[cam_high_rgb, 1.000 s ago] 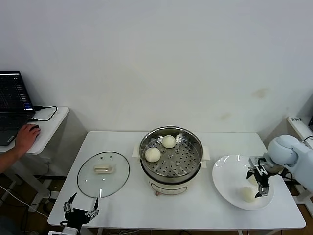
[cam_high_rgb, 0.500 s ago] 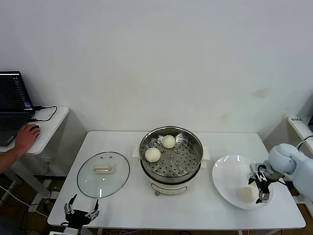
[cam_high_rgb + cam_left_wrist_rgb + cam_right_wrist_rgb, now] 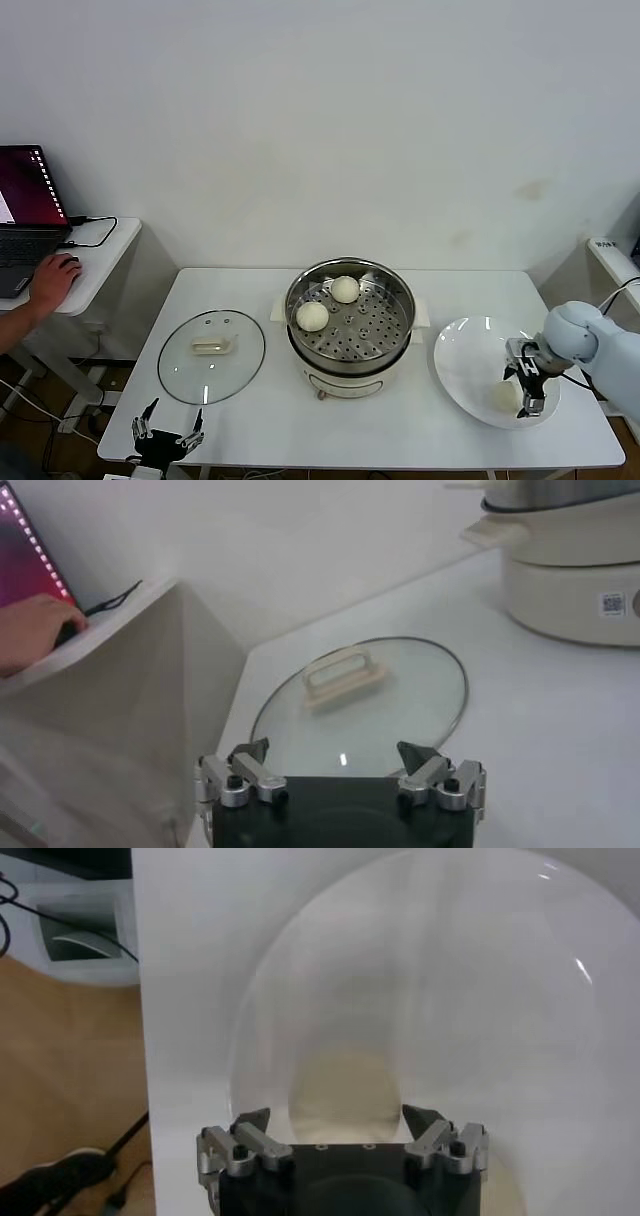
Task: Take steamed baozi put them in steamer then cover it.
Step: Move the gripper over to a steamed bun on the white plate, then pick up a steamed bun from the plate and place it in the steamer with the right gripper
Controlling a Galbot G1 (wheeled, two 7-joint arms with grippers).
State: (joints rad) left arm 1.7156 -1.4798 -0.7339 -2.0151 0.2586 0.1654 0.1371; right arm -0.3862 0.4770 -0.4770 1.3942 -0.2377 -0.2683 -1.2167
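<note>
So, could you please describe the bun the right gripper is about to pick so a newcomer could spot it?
Find the white plate right of the steamer. The bun is the one of the two on it that lies between the open right gripper fingers; two more sit inside the steamer.

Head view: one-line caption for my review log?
Right gripper open over a bun on the plate; two buns in the steamer.
</note>
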